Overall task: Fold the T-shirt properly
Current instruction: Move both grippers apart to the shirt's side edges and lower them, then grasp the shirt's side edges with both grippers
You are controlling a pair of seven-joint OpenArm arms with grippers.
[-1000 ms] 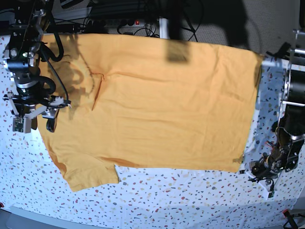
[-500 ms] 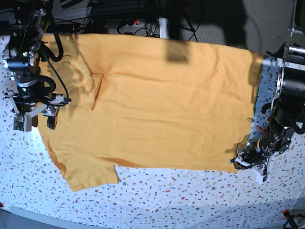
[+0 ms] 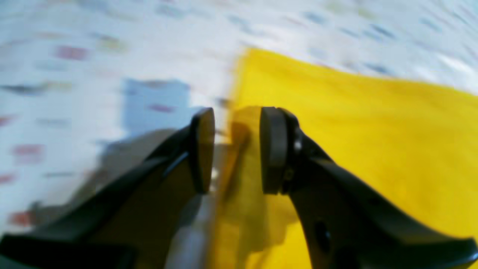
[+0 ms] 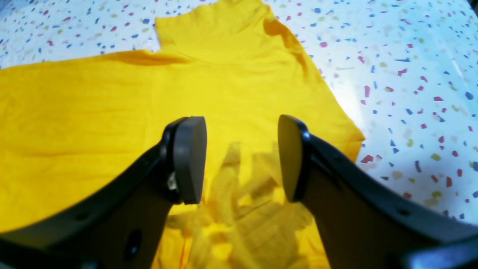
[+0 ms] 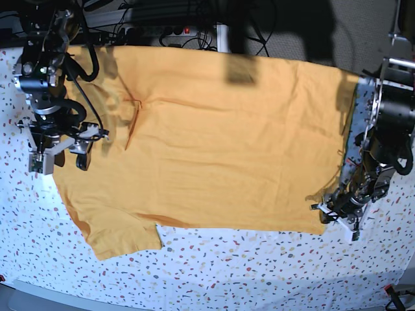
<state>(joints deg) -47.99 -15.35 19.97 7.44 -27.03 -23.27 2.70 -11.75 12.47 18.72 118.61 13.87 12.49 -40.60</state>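
The orange-yellow T-shirt (image 5: 220,142) lies spread flat across the table, one sleeve (image 5: 123,236) pointing to the front left. My right gripper (image 5: 61,159) hovers open over the shirt's left edge; in the right wrist view its jaws (image 4: 242,157) stand wide apart above the cloth (image 4: 93,112), holding nothing. My left gripper (image 5: 332,214) is low at the shirt's front right corner. The blurred left wrist view shows it (image 3: 237,149) open, with the shirt's edge (image 3: 354,130) lying in line with the gap. No lettering shows.
The white speckled tablecloth (image 5: 259,272) covers the table around the shirt. Cables and a power strip (image 5: 175,31) run along the back edge. A dark shadow patch (image 5: 241,70) falls on the shirt's far side.
My left gripper has swung left and inward to the shirt's front right corner. The right gripper has shifted slightly right, further over the shirt's left edge.
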